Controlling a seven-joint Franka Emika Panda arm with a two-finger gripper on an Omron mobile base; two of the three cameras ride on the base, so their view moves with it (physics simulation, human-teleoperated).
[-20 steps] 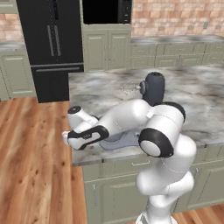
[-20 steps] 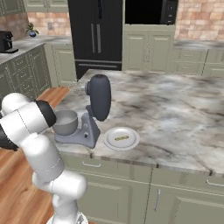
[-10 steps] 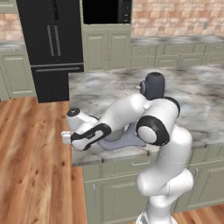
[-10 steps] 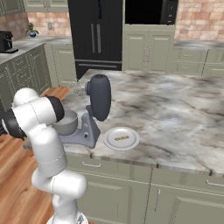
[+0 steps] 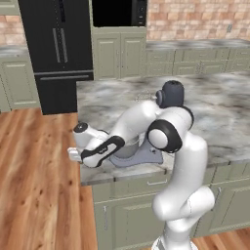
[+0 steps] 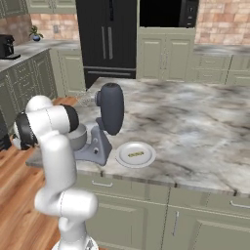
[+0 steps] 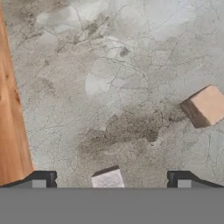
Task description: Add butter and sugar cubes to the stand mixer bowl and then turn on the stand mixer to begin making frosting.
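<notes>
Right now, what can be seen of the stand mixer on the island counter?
The stand mixer stands near the counter edge, to the left of a white plate in the right base view. It has a pale lavender-grey base and stand and a bulky dark slate-grey head, which is tilted up. Its silver-grey stand mixer bowl sits on the base, partly hidden behind the robot's white arm. Nothing can be seen touching the mixer.
</notes>
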